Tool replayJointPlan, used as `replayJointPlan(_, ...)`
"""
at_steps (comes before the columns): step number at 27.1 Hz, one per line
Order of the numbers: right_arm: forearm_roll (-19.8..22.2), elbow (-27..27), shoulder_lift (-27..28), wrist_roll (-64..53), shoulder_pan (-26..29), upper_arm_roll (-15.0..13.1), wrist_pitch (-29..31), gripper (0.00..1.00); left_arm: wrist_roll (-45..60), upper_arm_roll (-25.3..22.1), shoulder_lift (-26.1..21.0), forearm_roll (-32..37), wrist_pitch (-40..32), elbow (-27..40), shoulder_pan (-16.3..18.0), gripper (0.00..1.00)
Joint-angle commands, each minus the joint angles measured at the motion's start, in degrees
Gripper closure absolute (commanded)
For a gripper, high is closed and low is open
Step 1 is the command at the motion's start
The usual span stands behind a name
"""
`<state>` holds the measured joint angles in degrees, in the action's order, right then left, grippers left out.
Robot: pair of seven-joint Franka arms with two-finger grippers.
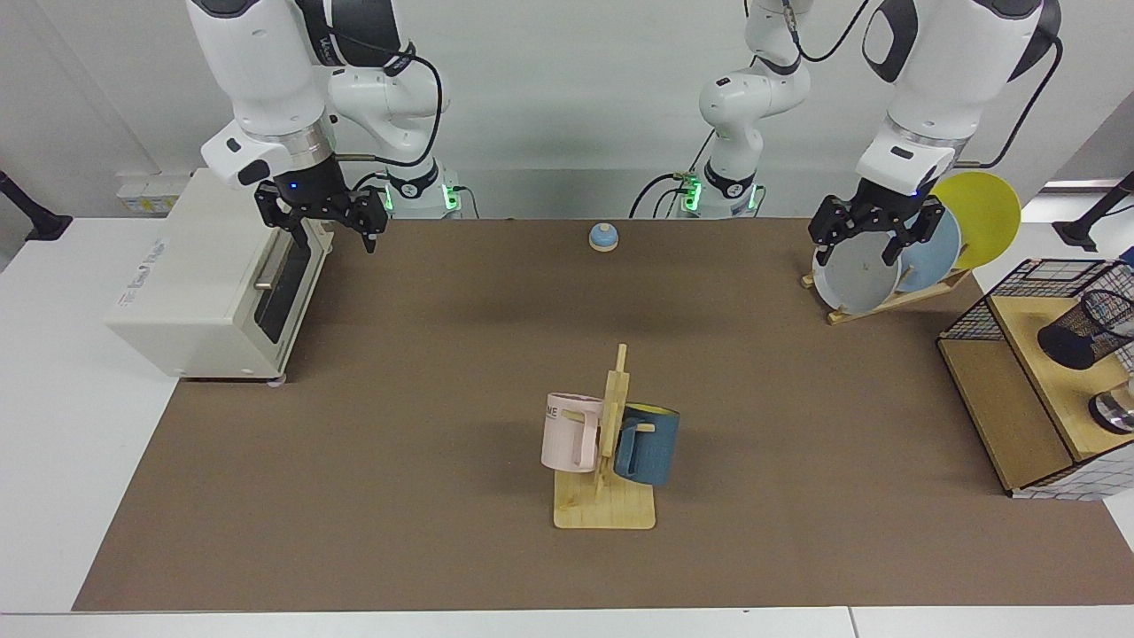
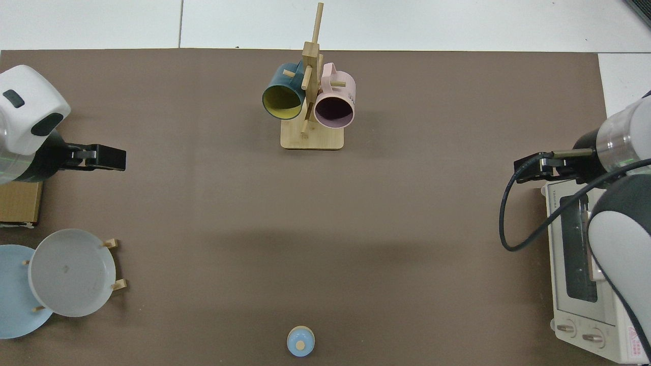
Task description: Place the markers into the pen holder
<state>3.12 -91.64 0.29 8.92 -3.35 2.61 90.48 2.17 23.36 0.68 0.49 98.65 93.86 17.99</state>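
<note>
Two open grippers, left gripper (image 1: 873, 240) by round plates (image 1: 850, 276), mesh pen holder (image 1: 1083, 332)

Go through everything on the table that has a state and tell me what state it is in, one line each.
Left gripper: open, empty, above the plate rack.
Right gripper: open, empty, by the toaster oven.
Black wire-mesh pen holder: standing upright, on the wooden shelf.
White toaster oven: door shut.
Pink mug: hanging on the wooden mug tree.
Dark blue mug: hanging there too.
Grey plate: leaning in the rack.
</note>
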Motion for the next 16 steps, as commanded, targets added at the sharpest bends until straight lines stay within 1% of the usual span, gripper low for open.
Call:
replayJointPlan(1, -1.0, -1.5, -1.1, 0.5, 1.1, 0.6, 1.5, 0.00, 0.4, -9.6, 1.2, -1.1, -0.9, 0.3, -9.2, 0.00)
replayJointPlan(4, -1.0, -1.6, -1.1, 0.5, 1.1, 0.6, 1.5, 0.00, 0.3, -12.5, 1.4, -1.0, -0.7, 0.3, -12.7, 0.00)
replayJointPlan(6, -1.0, -1.6, -1.1, 0.5, 1.1, 0.7, 1.5, 0.00, 0.2, -13.7, 1.4, -0.8, -0.5, 0.5, -14.6, 0.00)
replayJointPlan(8, -1.0, -1.5, -1.1, 0.5, 1.1, 0.6, 1.5, 0.00, 0.0, -16.0, 1.5, -0.9, -0.5, 0.6, -16.1, 0.00)
replayJointPlan(11, -1.0, -1.5, -1.1, 0.5, 1.1, 0.6, 1.5, 0.00, -0.1, -17.2, 1.5, -1.0, -0.4, 0.6, -16.9, 0.00)
replayJointPlan(16, -1.0, -1.6, -1.1, 0.5, 1.1, 0.6, 1.5, 0.00, -0.3, -17.5, 1.9, -0.9, -0.2, 0.7, -17.0, 0.00)
